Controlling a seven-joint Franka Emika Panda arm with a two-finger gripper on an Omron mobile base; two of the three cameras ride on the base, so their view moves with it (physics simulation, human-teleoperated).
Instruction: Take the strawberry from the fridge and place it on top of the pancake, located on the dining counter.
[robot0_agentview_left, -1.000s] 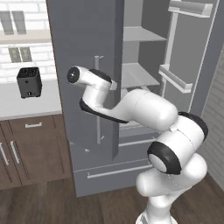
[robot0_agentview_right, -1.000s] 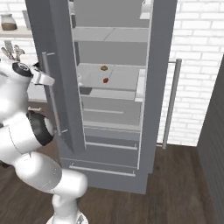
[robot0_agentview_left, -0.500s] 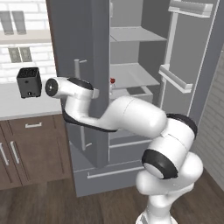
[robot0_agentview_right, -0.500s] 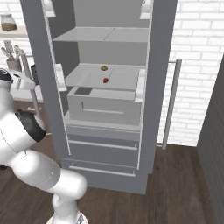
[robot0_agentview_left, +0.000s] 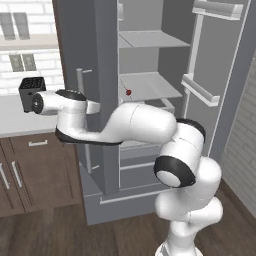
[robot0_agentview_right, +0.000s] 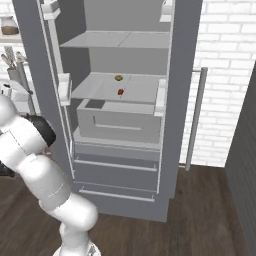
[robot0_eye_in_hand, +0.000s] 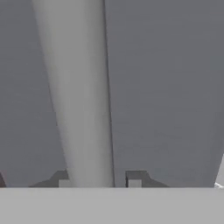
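The strawberry (robot0_agentview_right: 120, 92) lay on the fridge's (robot0_agentview_right: 182, 75) middle shelf, well apart from the fingers (robot0_eye_in_hand: 134, 178), beside a small flat yellowish-brown round item (robot0_agentview_right: 118, 78); being tiny, soft and light, it probably wanted a gentle pinch across its rounded sides. The gripper (robot0_eye_in_hand: 99, 180) had its fingers spread around the door's bar handle (robot0_eye_in_hand: 81, 96). The drawer (robot0_agentview_right: 120, 122) below hid its contents.

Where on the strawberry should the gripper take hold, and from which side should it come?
Grip the strawberry across its rounded body, coming from the open front of the fridge. It lies on the middle shelf, the upper shelf hangs above it, and the yellowish-brown item sits behind it, so the front looks freest.
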